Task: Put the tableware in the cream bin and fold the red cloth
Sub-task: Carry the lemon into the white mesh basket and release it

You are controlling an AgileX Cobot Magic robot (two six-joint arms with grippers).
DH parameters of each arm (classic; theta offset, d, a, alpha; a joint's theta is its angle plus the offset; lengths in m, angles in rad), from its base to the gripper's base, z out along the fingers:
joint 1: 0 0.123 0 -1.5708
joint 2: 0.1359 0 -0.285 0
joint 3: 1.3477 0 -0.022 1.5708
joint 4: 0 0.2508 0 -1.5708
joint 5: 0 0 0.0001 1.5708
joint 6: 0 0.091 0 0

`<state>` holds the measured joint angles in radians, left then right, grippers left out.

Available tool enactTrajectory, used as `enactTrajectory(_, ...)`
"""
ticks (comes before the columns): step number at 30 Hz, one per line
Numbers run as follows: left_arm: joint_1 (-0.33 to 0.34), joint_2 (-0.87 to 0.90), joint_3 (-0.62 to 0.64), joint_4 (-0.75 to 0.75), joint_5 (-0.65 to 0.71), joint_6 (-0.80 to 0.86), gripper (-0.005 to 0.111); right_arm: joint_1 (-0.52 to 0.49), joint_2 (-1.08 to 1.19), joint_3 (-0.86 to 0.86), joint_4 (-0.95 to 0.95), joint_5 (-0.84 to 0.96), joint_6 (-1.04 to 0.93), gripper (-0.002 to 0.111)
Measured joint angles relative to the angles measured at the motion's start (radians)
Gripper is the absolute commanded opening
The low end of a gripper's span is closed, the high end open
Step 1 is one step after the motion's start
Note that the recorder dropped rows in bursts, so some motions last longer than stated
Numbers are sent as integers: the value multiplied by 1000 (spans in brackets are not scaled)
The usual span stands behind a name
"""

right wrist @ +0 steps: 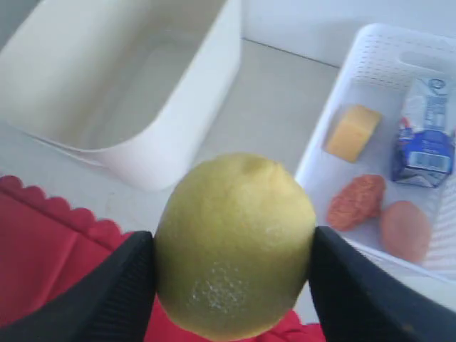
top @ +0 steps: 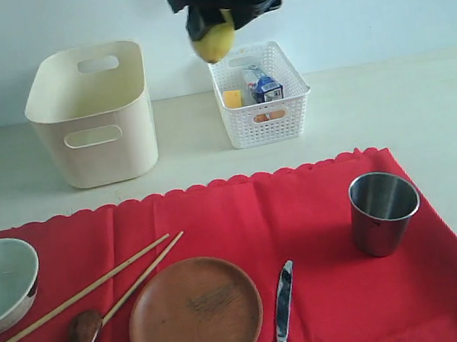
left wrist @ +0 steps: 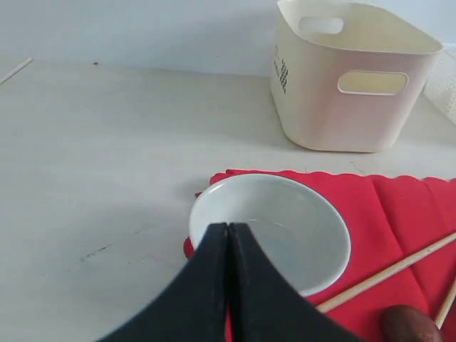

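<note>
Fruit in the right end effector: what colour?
Yellow, a lemon, clearest in the right wrist view.

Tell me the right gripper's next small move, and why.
Likely carry the lemon a little way over the white lattice basket before releasing: the right gripper holds it in the air near the basket's rim, not clearly over the inside, where the cheese and milk carton already lie.

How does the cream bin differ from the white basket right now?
The cream bin is taller with smooth walls; the white basket is lower with lattice walls. The cream bin looks empty; the white basket holds cheese and a milk carton. Both stand upright off the red cloth, with handle cut-outs.
</note>
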<state>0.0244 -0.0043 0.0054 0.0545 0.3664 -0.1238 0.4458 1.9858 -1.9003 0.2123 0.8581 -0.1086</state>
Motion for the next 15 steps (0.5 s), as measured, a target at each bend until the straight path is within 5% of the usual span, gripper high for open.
enactTrajectory(7, 0, 0, 0, 0, 0, 0, 0, -171, 145, 0, 156, -155, -226, 0)
enactTrajectory(15, 0, 0, 0, 0, 0, 0, 0, -182, 349, 0, 241, -418, -417, 1)
